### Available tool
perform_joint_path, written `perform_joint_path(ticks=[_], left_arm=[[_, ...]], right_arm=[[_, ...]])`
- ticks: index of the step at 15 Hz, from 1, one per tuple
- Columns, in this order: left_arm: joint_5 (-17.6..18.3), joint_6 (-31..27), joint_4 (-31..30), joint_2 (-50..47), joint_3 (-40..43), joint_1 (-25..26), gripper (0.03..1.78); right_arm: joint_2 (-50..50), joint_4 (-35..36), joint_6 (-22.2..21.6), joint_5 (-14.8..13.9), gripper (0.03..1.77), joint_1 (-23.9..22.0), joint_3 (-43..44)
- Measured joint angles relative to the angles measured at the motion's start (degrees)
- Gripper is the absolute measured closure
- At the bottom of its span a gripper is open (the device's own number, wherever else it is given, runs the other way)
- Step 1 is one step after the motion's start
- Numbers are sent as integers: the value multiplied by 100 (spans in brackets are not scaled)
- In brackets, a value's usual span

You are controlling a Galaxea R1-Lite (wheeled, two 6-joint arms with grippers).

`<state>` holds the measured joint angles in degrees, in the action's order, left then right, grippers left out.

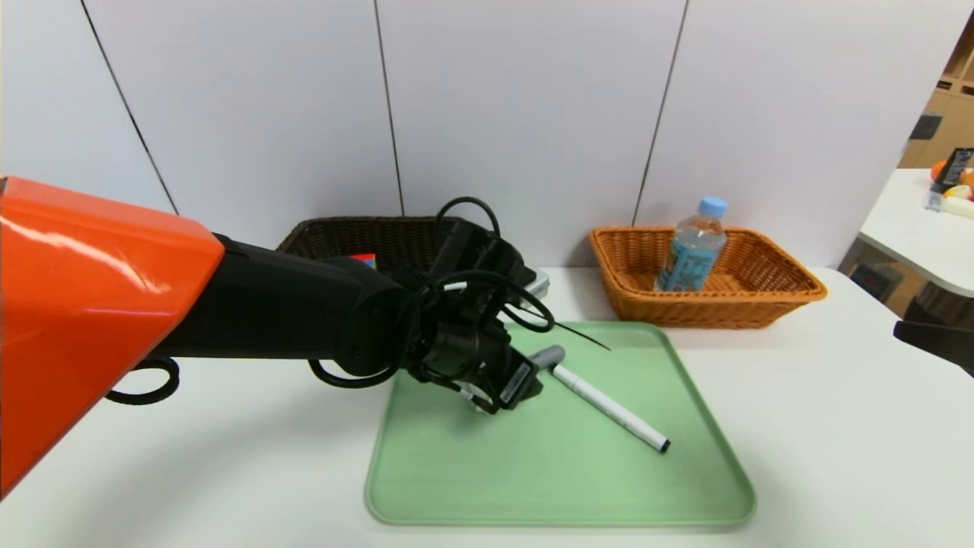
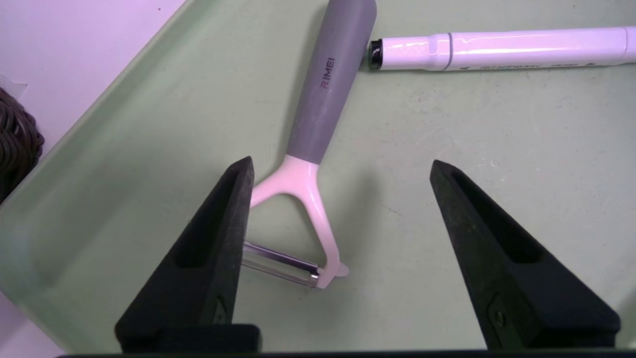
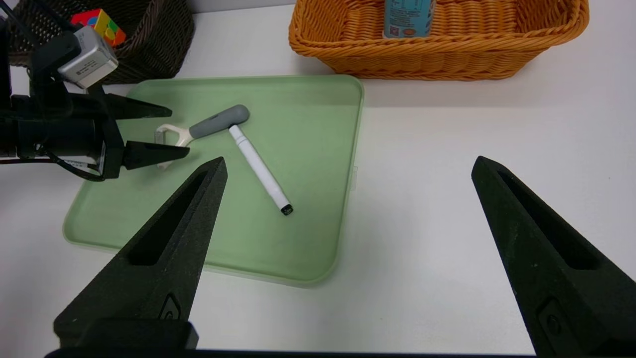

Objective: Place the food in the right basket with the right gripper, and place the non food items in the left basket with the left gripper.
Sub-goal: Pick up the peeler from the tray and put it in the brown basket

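white y-shaped peeler with grey handle (image 2: 325, 89): on green rectangular tray (image 1: 563, 487), near its far left corner. black left gripper (image 2: 342, 248): above peeler, fingers apart. slim white marker (image 1: 609, 407): beside handle end. multicoloured puzzle cube (image 3: 102, 25): in dark brown wicker basket (image 3: 166, 37). clear blue-capped bottle (image 1: 692, 247): in orange-tan wicker basket (image 1: 708, 308). black right gripper (image 3: 349, 248): at table's (image 1: 860, 457) right side, fingers apart.

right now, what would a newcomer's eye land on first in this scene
Probably the big black left arm with its glossy orange-red section, reaching in from the left so its open gripper hangs over the peeler on the green tray. Next, likely the bright tan basket at the back right, with a blue-capped water bottle leaning in it.
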<state>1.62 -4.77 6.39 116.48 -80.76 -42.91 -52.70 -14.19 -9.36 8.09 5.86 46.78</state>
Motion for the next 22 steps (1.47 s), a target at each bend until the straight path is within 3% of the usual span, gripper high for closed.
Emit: perform_joint_path(ticks=[8, 11, 22], left_arm=[[468, -247, -28, 236, -24, 260, 26], [744, -394, -308, 372, -38, 407, 21], [785, -460, -383, 590, -82, 460, 14]], right_arm=[[35, 0, 0, 2, 10, -11, -37], [48, 37, 2, 2, 10, -9, -91], [17, 55, -4, 28, 10, -6, -130]])
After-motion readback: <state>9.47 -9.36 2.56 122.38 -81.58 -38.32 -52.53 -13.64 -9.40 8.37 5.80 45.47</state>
